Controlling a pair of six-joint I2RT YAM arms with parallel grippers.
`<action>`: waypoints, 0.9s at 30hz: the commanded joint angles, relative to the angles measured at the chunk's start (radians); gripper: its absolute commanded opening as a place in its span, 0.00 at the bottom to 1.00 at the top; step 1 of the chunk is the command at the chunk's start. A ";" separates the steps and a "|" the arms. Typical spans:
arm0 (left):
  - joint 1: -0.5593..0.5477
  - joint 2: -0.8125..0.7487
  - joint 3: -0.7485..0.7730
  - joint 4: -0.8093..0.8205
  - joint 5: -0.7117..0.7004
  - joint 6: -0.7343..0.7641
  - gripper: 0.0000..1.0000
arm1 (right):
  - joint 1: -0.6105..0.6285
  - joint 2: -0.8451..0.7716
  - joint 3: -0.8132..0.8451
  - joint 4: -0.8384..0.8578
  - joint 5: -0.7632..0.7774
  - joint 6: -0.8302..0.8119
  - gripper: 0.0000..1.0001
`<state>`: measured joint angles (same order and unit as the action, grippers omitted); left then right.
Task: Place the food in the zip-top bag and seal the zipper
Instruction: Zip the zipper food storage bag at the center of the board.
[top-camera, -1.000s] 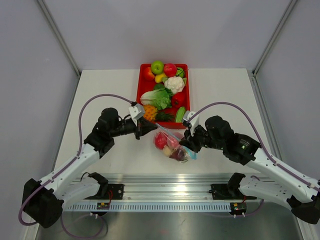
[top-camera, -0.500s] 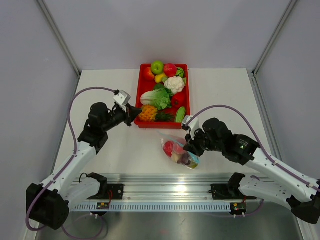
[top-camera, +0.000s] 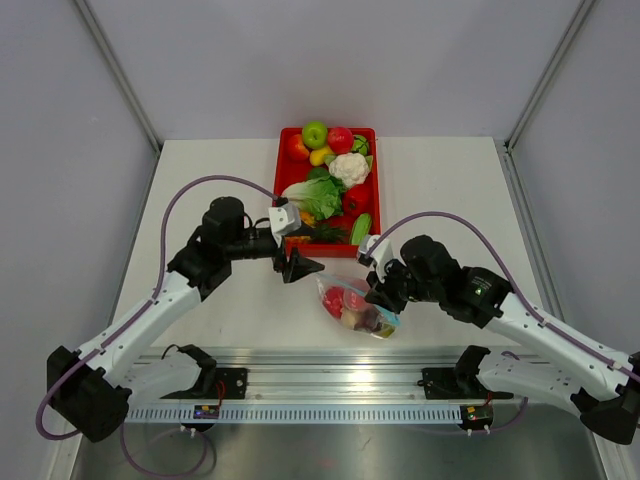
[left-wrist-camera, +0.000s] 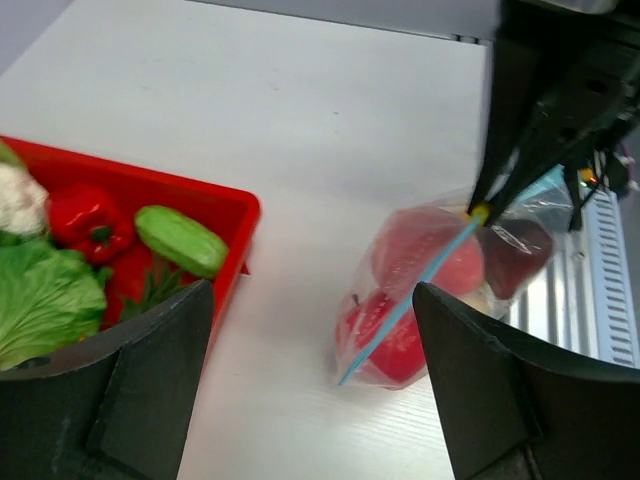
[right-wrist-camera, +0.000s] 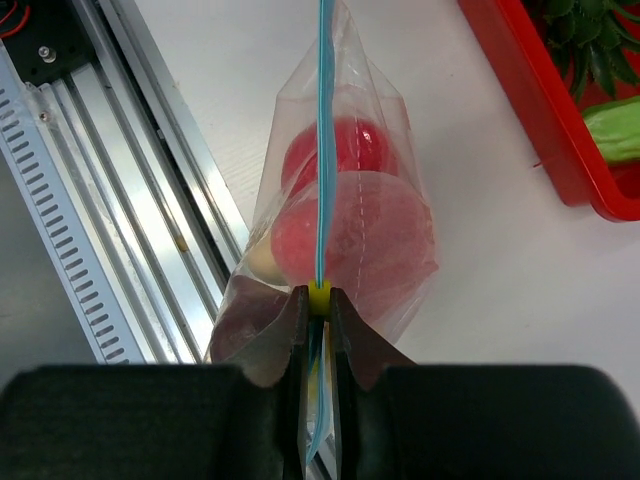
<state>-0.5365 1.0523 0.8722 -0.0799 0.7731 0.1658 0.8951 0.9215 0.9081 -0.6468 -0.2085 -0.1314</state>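
- Top view: your left tool (top-camera: 300, 267) has swung from the tray (top-camera: 279, 180) to just beside the zip-top bag (top-camera: 355, 305), jaws now spread.
- Left wrist: the zipper (left-wrist-camera: 410, 300) lies ahead, held by your right tool; sealing seems next, so pinch its free end.
- Right wrist: your right tool (right-wrist-camera: 318, 300) clamps the zipper's yellow slider, with the food (right-wrist-camera: 350, 240) inside the bag.

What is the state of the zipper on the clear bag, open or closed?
Closed, it seems: the zipper shows as one thin blue line with no gap, from the right gripper onward.
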 joint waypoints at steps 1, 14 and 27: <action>-0.026 -0.021 0.036 -0.089 0.084 0.147 0.85 | 0.008 0.005 0.035 0.061 -0.029 -0.056 0.00; -0.146 0.090 0.063 -0.152 0.095 0.196 0.77 | 0.007 0.020 0.058 0.055 -0.057 -0.074 0.00; -0.230 0.133 0.040 -0.095 0.038 0.150 0.49 | 0.008 0.005 0.052 0.058 -0.066 -0.063 0.00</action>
<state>-0.7612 1.1687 0.8837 -0.2153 0.8242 0.3138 0.8951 0.9474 0.9218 -0.6392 -0.2546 -0.1875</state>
